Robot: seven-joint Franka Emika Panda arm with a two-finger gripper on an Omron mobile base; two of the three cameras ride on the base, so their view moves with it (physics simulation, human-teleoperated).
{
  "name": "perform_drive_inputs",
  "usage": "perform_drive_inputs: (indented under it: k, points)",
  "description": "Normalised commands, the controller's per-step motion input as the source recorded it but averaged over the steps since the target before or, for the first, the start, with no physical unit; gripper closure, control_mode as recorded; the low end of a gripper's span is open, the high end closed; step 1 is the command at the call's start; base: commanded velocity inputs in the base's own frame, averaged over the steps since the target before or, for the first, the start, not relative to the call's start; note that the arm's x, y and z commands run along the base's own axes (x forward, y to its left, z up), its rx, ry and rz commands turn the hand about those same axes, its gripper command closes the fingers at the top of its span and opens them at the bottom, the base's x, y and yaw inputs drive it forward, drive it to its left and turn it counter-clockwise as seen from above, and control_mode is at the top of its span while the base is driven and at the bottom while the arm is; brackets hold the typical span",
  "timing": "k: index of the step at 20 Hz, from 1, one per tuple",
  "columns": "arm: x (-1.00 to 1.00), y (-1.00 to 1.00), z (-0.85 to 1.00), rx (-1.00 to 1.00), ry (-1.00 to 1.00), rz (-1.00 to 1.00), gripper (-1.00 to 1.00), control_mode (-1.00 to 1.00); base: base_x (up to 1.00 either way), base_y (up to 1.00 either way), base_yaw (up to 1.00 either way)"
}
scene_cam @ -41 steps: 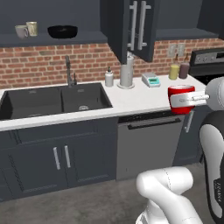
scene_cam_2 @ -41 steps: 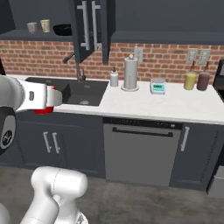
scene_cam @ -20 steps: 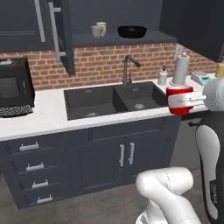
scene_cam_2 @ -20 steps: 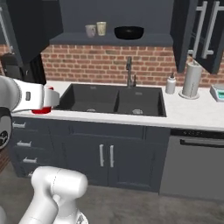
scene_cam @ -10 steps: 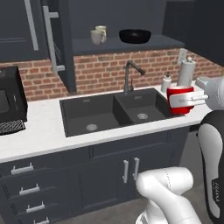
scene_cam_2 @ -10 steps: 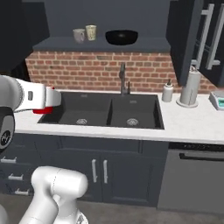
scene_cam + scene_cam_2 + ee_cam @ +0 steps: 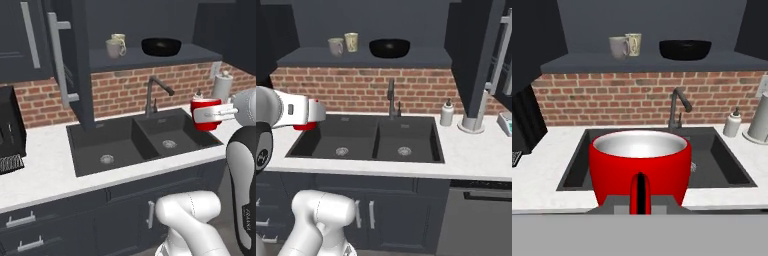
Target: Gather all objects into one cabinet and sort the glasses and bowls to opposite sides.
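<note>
Open cabinet (image 7: 150, 59) above the sink, door (image 7: 75, 60) swung wide toward the left, bar handle (image 7: 59, 55) edge-on, presumably left open so the shelf stays reachable straight from the front; white table (image 7: 476, 155) below, carrying the black double sink (image 7: 140, 140) with faucet (image 7: 152, 95) at its back, directly under the shelf, so any reach up passes over basin and faucet; on the shelf, wide black bowl (image 7: 685, 49) toward the right, two pale mugs (image 7: 625, 46) just beside each other toward the left, well apart from the bowl, which reads as sorting already begun: bowls right, cups left; paper towel roll (image 7: 474, 112) and soap bottle (image 7: 446, 113) on the table right of the sink, not part of the job; red cup (image 7: 640, 165) off the table, upright, mouth up, held in front of the sink at roughly table height, well below the shelf; fingers (image 7: 640, 192) spread wide around the cup's body, the dark opening of its handle showing against the red wall, side grip keeping it level for transport; likely next: lift and set down beside the mugs on the left, clear of the bowl; risk: faucet and shelf edge on the way up.
</note>
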Motion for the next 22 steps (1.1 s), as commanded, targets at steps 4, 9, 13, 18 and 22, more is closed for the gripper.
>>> perform_drive_inputs:
  k: [4, 9, 13, 18, 22]
  points:
    - [0.00, 0.00, 0.00, 0.00, 0.00, 0.00, 1.00, 1.00, 0.52, 0.40, -0.01]
    - [0.00, 0.00, 0.00, 0.00, 0.00, 0.00, 1.00, 1.00, 0.43, 0.46, 0.02]
    - [0.00, 0.00, 0.00, 0.00, 0.00, 0.00, 1.00, 1.00, 0.42, 0.36, 0.06]
    - [0.00, 0.00, 0.00, 0.00, 0.00, 0.00, 1.00, 1.00, 0.50, 0.09, 0.07]
    - [0.00, 0.00, 0.00, 0.00, 0.00, 0.00, 1.00, 1.00, 0.50, 0.00, 0.10]
